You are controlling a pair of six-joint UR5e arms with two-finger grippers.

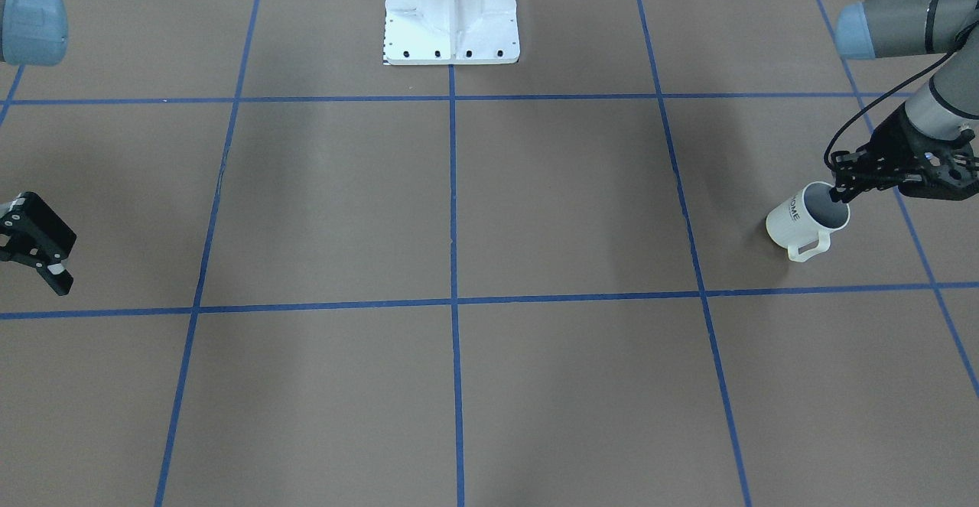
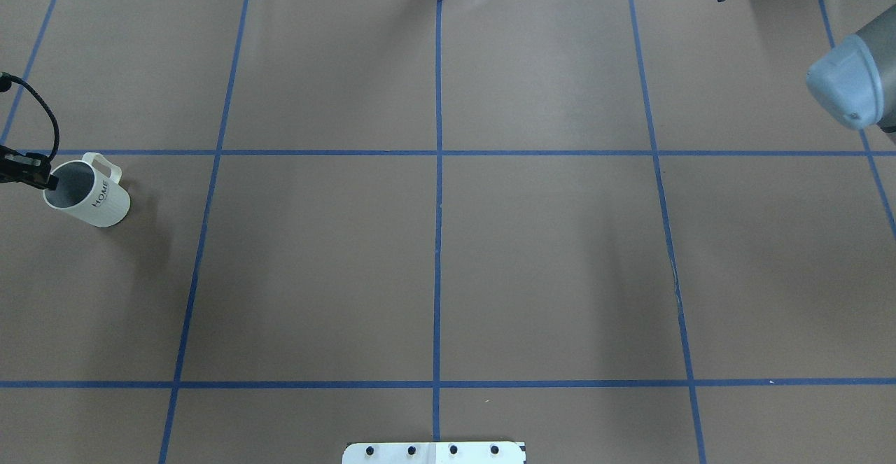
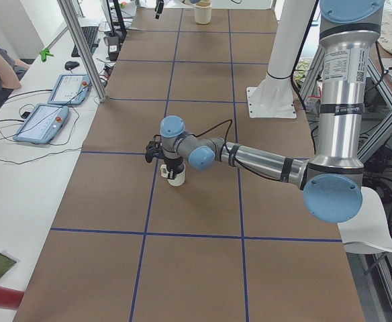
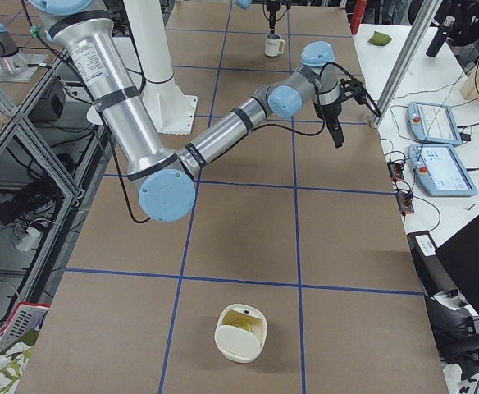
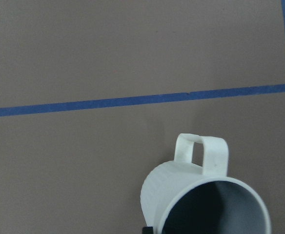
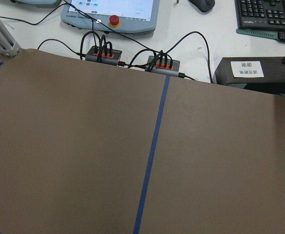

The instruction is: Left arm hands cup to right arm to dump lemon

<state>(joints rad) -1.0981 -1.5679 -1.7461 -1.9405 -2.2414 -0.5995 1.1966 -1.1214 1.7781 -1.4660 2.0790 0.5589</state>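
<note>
The left hand (image 1: 839, 195) is reaching down onto the cup (image 1: 795, 220), its fingers drawn in tight and pinching the wall at the rim, some way round from the handle (image 5: 201, 153); the cup is standing upright on the worktop (image 2: 546, 261) near the robot's left end, just beside a crossing tape line (image 2: 438, 240); the right hand (image 1: 61, 262) is hanging well apart at the opposite end, its two fingers spread and holding nothing; the worktop is lying flat and matte brown, divided into large squares by blue tape, with a white bolted base plate (image 1: 451, 10) sitting at the robot's edge; along the far side a white bench is carrying two touch-screen pendants (image 3: 41, 124) and loose black cables; the cup is showing white ribbed sides, black HOME lettering, a squarish loop for gripping and a smooth grey inside.
</note>
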